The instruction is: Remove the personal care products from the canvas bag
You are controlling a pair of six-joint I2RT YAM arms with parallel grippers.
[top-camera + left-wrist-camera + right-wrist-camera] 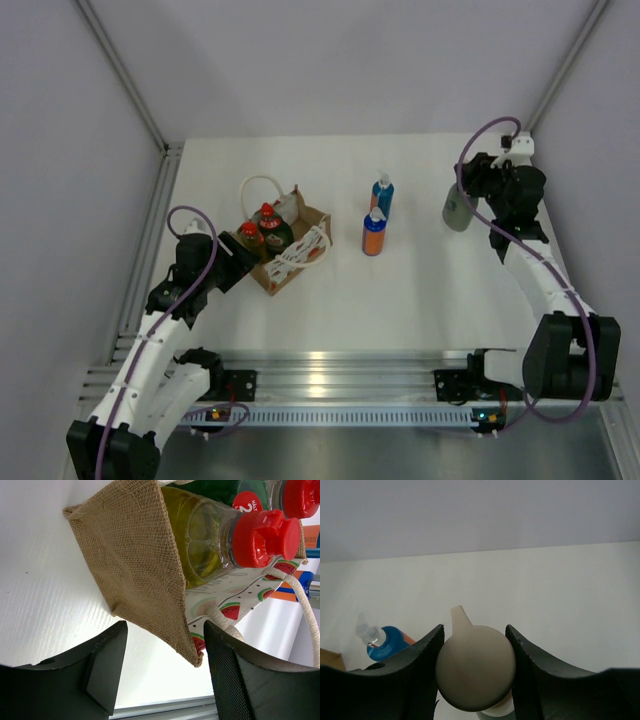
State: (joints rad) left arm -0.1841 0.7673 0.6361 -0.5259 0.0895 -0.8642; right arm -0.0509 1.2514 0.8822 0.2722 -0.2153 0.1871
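sitting clamped inside the right tool (475,647), the grey-green bottle (476,680).

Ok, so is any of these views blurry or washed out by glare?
Top external: sharp, glare streaks on the metal rail at the near edge. Left wrist: canvas bag weave crisp, left pincer dark. Right wrist: pump head of the grey-green bottle, gripped in the right pincer, soft, too close to the lens.
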